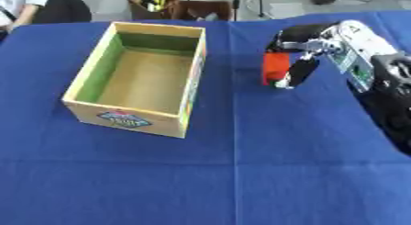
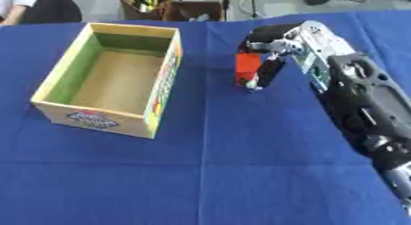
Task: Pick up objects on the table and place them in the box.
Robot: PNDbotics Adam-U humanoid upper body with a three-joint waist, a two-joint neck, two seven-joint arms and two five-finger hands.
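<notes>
Right hand curled around red block, just above blue surface. Open cardboard box well to hand's left, nothing visible inside.

Head stereo pair (overlapping), downward view

Your worktop wears a blue cloth with crease lines. Beyond its far edge you see grey floor. An open brown crate of clutter stands there.
</notes>
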